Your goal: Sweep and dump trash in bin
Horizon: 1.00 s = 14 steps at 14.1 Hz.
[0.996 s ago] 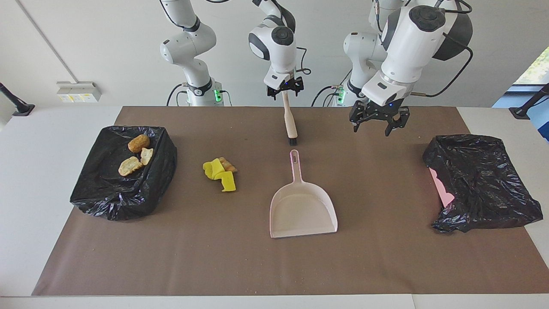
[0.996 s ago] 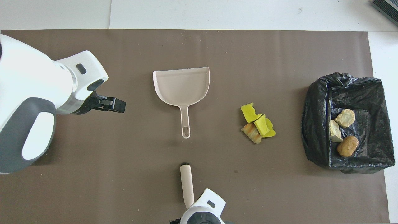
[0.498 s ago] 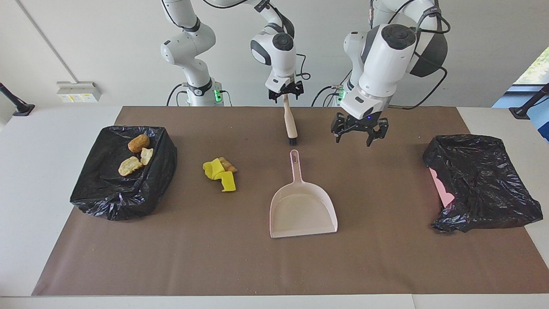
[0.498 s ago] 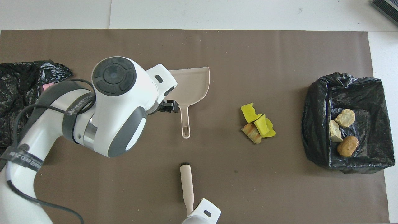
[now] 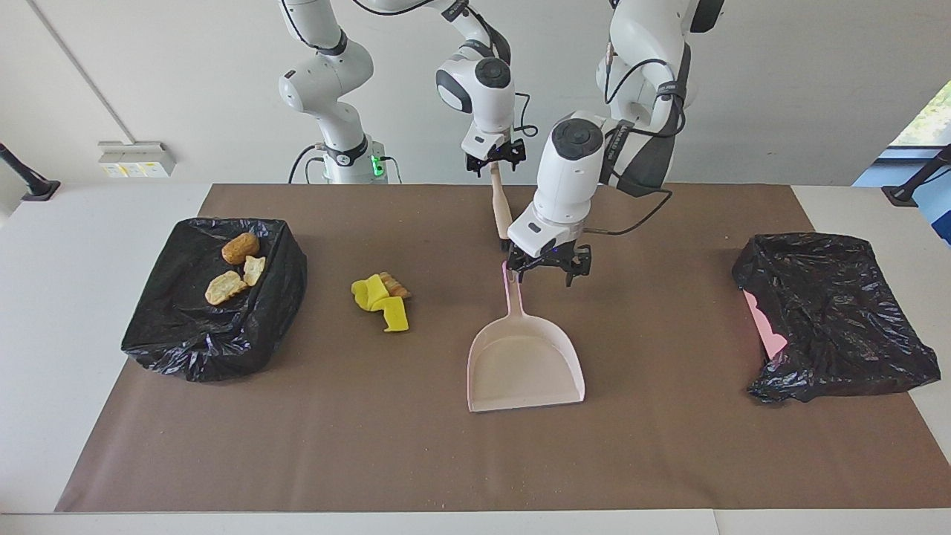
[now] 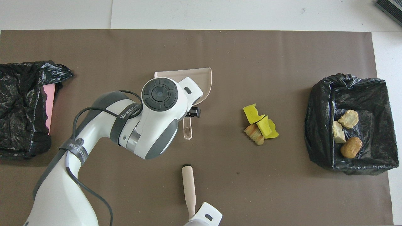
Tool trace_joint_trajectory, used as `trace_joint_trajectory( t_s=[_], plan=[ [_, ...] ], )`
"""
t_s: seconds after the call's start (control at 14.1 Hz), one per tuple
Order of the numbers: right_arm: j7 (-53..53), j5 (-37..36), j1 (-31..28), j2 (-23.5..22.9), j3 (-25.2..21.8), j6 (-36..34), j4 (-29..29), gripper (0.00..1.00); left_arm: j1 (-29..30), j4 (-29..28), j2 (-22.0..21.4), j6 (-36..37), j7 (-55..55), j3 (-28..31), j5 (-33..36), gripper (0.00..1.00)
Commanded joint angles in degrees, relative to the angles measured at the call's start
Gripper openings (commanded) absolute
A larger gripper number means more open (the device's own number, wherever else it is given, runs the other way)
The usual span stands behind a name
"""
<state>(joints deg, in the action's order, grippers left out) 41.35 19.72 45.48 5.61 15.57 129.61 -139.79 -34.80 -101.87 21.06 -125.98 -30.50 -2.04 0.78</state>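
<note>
The left gripper (image 5: 548, 273) has swung in from over the bare mat to the centre of the facing view. It now hangs just above the dustpan's thin handle, fingers (image 5: 568, 275) spread wide and holding nothing.

The loose trash (image 5: 381, 301) sits unmoved on the mat, at mid-height in the frame, between the dustpan and the bin. It is a small heap of bright yellow, folded, spongy pieces against one ridged golden-brown crusty lump. Three more lumps (image 5: 236, 267), tan and rough like torn bread, lie inside the bin (image 5: 215, 334). This is a boxy container lined with crinkled, glossy black plastic, toward the right arm's end of the bench (image 5: 74, 297).

The dustpan (image 5: 524, 364) is smooth beige plastic, flat and flared, with its mouth toward the lower edge of the facing view. At top centre, the right gripper (image 5: 494, 160) sits at the top of the brush (image 5: 499, 204), which has a pale rounded handle and dark bristles down on the mat. Whether it has closed on the handle cannot be told. A second crumpled black bag (image 5: 832, 319), showing a pink edge, lies at the left arm's end. A matte brown mat (image 5: 371, 446) covers the white bench.
</note>
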Motion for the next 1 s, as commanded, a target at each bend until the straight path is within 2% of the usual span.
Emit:
trace_joint_trajectory(
  t_s=[0.0,0.28,0.36,0.5,0.57,0.78,0.93],
  plan=[
    [1.2,1.3,0.5,0.2,-0.1,1.2,-0.5,0.00,-0.7,-0.6,0.5,-1.0,-1.8,0.9,1.2,1.00],
    [1.4,1.3,-0.2,0.4,-0.4,0.0,0.0,0.00,-0.1,-0.6,0.4,-0.8,-1.8,0.9,1.2,1.00],
    [1.3,1.3,-0.4,1.1,-0.5,-0.7,0.1,0.00,-0.2,-0.6,0.4,-0.2,-2.2,0.9,1.2,0.71],
    [1.3,0.6,-1.7,3.2,-0.8,-4.1,0.6,0.00,-0.3,-0.6,0.4,-0.1,-2.8,0.9,1.2,0.29],
    [0.8,0.6,-3.7,4.9,-0.7,-6.6,0.8,0.00,-0.2,-0.5,0.2,-0.1,-2.5,0.9,1.3,0.15],
    [-4.6,0.4,-10.8,12.9,-0.8,-18.5,0.9,0.00,0.0,-0.3,-0.2,-0.1,-0.2,1.1,1.6,0.00],
    [-9.9,0.3,-17.9,17.6,-0.8,-26.8,0.9,0.00,0.1,-0.3,-1.3,0.1,2.6,1.6,1.6,0.00]
  ],
)
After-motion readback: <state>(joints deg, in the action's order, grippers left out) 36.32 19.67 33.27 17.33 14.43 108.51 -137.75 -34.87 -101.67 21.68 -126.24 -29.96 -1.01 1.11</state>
